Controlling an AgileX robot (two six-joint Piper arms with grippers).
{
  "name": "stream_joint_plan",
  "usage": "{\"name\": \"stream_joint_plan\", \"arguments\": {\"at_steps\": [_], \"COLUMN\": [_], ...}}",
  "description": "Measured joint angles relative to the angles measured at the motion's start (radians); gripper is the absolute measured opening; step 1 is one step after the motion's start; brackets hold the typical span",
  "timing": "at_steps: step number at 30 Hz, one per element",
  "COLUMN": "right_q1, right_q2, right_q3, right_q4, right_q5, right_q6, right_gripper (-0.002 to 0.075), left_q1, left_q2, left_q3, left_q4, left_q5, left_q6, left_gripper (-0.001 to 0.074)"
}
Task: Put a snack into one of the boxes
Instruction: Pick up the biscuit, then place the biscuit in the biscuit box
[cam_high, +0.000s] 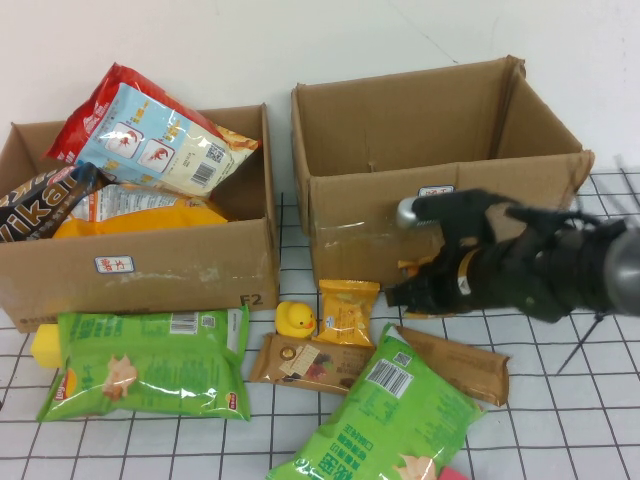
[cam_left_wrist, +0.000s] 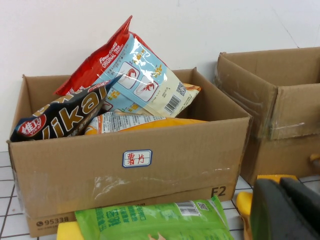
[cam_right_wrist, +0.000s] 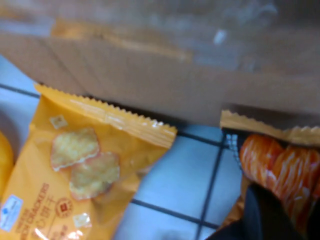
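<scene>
Backdrop: white wall, counter (cam_high: 580, 440) w/ black grid lines, two cardboard boxes at the back.
Right end effector (cam_high: 420, 290): low over the counter, right against the front wall of the right box (cam_high: 440, 150); reaches in from the robot's right side. Fingers appear closed on a small orange packet (cam_right_wrist: 280, 160), per right wrist view; packet sits just at the box's foot, looks not yet lifted.
Left end effector (cam_left_wrist: 287, 210): only a dark edge shows in left wrist view, near the left box front; not seen in high view; fingers together, holding nothing.
Nearest items: orange cracker packet (cam_high: 347, 310) just beside the right end effector, flat on the counter; yellow rubber duck (cam_high: 295, 320) next to it.
Further out: two brown bars (cam_high: 310, 362) flat, one partly under a green chip bag (cam_high: 395, 415) at the front edge; second green chip bag (cam_high: 145, 362) in front of the left box.
Left box (cam_high: 150, 270): already stuffed; red/blue shrimp chip bag (cam_high: 160, 140) sticking out on top, dark bag and yellow bags under it.
Right box status: looks empty inside as far as visible.
Task progress (my read): grasp stage only. Nothing of this pick is in a box yet. Left to do: lift the packet clear of the front wall, carry over the rim, release inside.
Risk: front wall is v. close, packet could snag on the rim going up.
</scene>
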Motion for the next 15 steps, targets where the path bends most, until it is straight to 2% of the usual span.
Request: {"name": "stream_joint_plan", "arguments": {"at_steps": [7, 11, 15], "right_q1": [0.033, 0.104, 0.185], "right_q2": [-0.211, -0.345, -0.487], "right_q3": [0.0, 0.0, 0.0], "right_q4": [0.008, 0.083, 0.198], "right_q5": [0.272, 0.419, 0.453], "right_q6": [-0.03, -0.182, -0.381], "right_gripper": [0.0092, 0.0091, 0.0091], "left_q1": [0.0, 0.0, 0.0], "left_q2": [0.0, 0.0, 0.0], "left_q3": [0.0, 0.0, 0.0], "left_q4": [0.001, 0.001, 0.001], "left_q5": [0.0, 0.0, 0.0], "left_q6": [0.0, 0.0, 0.0], "left_gripper": [-0.0001, -0.0001, -0.0001]}}
